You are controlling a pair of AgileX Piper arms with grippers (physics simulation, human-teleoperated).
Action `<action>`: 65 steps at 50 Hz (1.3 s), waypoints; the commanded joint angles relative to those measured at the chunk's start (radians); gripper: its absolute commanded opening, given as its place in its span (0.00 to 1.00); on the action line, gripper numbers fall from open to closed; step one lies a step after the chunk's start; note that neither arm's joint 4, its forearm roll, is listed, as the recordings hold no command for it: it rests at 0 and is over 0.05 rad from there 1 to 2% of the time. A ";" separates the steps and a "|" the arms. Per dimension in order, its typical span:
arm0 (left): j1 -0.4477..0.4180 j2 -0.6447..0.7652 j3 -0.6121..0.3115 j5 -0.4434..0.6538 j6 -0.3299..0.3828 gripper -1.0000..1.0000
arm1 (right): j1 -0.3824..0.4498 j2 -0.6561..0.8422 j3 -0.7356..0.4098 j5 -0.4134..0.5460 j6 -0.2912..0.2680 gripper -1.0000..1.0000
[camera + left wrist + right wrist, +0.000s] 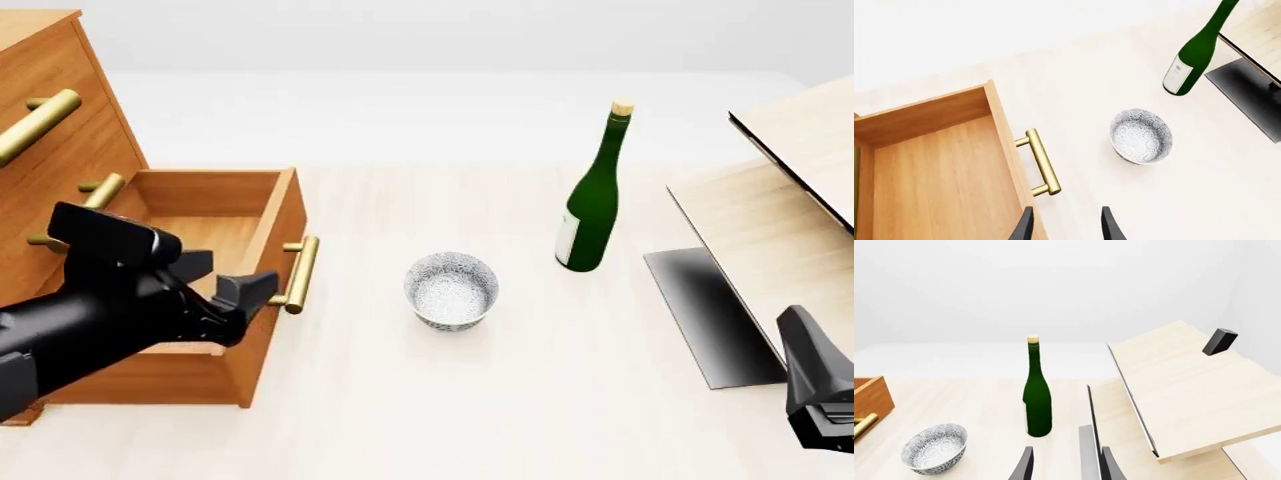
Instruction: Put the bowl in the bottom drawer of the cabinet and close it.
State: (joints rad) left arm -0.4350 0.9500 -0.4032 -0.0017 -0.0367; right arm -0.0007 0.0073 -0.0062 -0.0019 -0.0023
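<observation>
The bowl (451, 290), white with a grey-blue speckle, stands upright on the table between the cabinet (54, 110) and a green bottle. The bottom drawer (214, 215) is pulled out and its inside is bare; its brass handle (303, 273) faces the bowl. My left gripper (240, 290) hovers over the drawer's front edge, open and holding nothing. In the left wrist view the gripper (1067, 227) sits near the handle (1042, 161), with the bowl (1141, 136) apart from it. At the near right my right gripper (1066, 467) is open and empty, well away from the bowl (934, 448).
A green wine bottle (591, 200) stands upright behind and to the right of the bowl. Pale wood slanted panels (787, 230) on a dark base (707, 310) fill the right side. Two upper drawer fronts with brass handles (34, 125) are shut.
</observation>
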 commanded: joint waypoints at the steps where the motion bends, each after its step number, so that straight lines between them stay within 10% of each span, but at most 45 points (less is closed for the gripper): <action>1: -0.010 -0.050 -0.019 0.021 -0.034 1.00 | 0.000 0.000 0.000 0.001 0.000 1.00; 65: -0.166 0.148 -0.154 -0.114 -0.147 1.00 | 0.000 0.000 0.000 0.001 0.000 1.00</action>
State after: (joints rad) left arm -0.5910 1.0579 -0.5306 -0.1030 -0.1548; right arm -0.0007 0.0074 -0.0062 -0.0019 -0.0024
